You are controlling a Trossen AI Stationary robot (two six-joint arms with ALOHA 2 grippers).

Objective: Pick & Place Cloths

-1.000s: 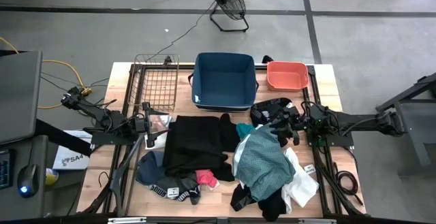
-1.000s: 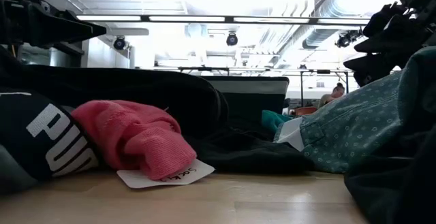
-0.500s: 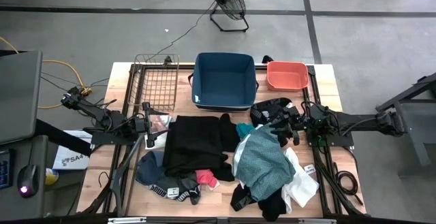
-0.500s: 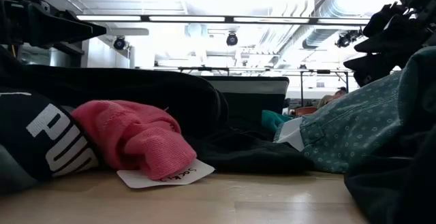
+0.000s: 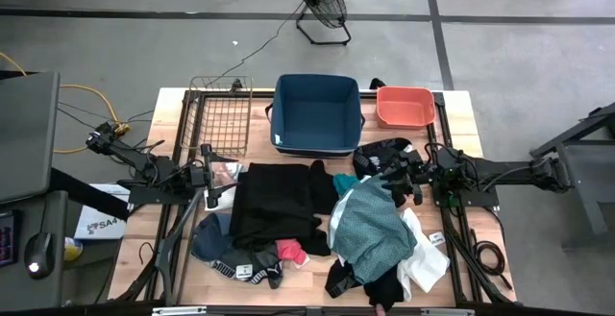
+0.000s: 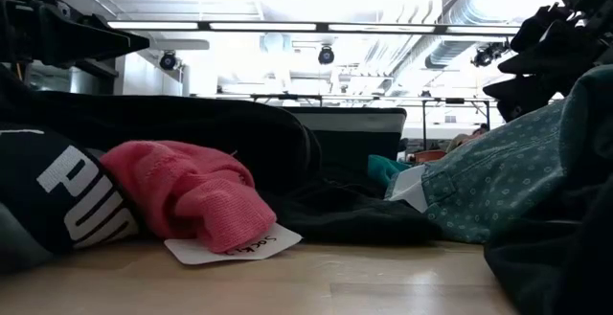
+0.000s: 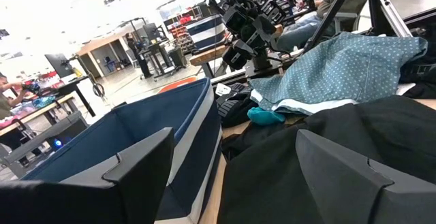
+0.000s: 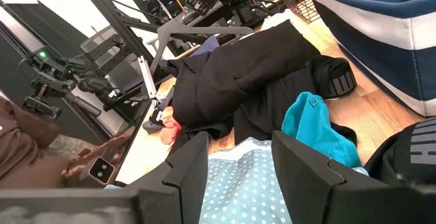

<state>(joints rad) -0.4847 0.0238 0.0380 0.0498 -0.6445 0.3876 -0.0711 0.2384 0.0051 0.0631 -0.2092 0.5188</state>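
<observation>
The cloths lie heaped on the table's near half. There is a big black garment (image 5: 274,201), a teal dotted piece (image 5: 370,225) to the right of it, and a bright teal piece (image 8: 313,125). A bright pink piece (image 6: 187,195), a white piece (image 5: 423,258) and more black pieces (image 5: 380,153) lie around them. My left gripper (image 7: 231,156) stands open at the black garment's left edge (image 5: 216,183), level, nothing between its fingers. My right gripper (image 8: 238,156) stands open just above the dotted piece's far end (image 5: 392,180).
A blue fabric bin (image 5: 279,114) stands at the far middle of the table. A coral tub (image 5: 404,92) is to its right and a wire rack (image 5: 223,119) to its left. A person's hand (image 8: 88,163) shows by the table's near edge.
</observation>
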